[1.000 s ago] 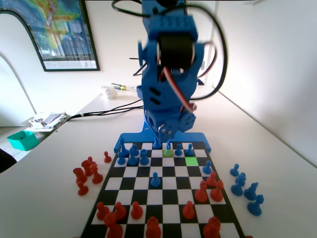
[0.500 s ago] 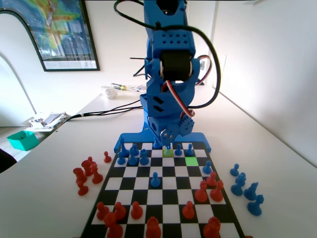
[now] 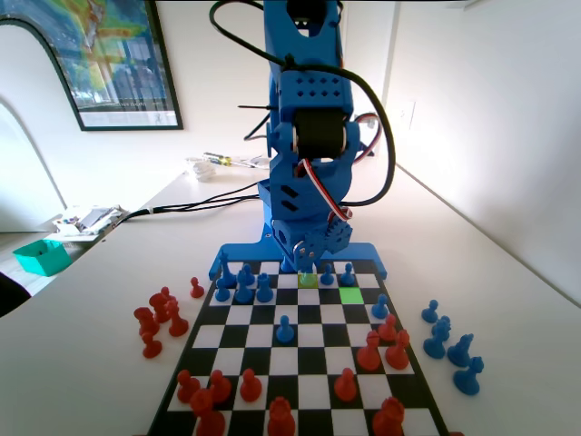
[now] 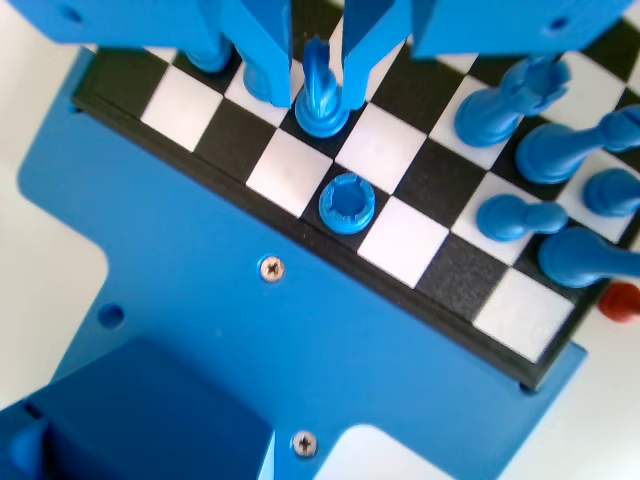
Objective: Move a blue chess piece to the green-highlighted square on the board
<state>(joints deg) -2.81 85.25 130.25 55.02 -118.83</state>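
The hand (image 4: pixel 318 75) stands partly open astride the blue chess piece (image 4: pixel 320 95), gripping nothing yet, and a skewed closing could tip it onto the neighbouring rook (image 4: pixel 347 203).

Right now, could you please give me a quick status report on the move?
Gripper low, partly open, straddling the blue chess piece. Piece not yet lifted. Green-highlighted square free; a short blue piece stands close by.
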